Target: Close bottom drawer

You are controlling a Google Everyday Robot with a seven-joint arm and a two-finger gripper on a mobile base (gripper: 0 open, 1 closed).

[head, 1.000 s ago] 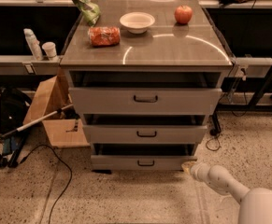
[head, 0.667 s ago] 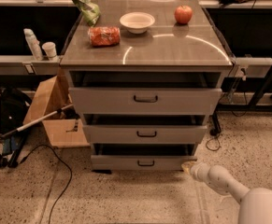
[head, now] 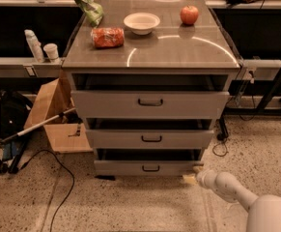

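1. The shallow grey bottom drawer (head: 125,167) sits lowest in the grey three-drawer cabinet (head: 79,66), just above the speckled floor (head: 130,202), pulled partly out with a dark gap above its front panel.
2. The robot's white arm (head: 229,190) enters from the lower right, and its pincer (head: 192,179) lies just beside the drawer's right front corner. Whether they touch cannot be told, but the pincer is wide apart.
3. The drawer's front faces the camera and its long axis runs left to right, with a small black loop handle (head: 150,168) at centre.
4. A white bowl (head: 141,22) and a red apple (head: 189,14) rest on the counter (head: 178,52).
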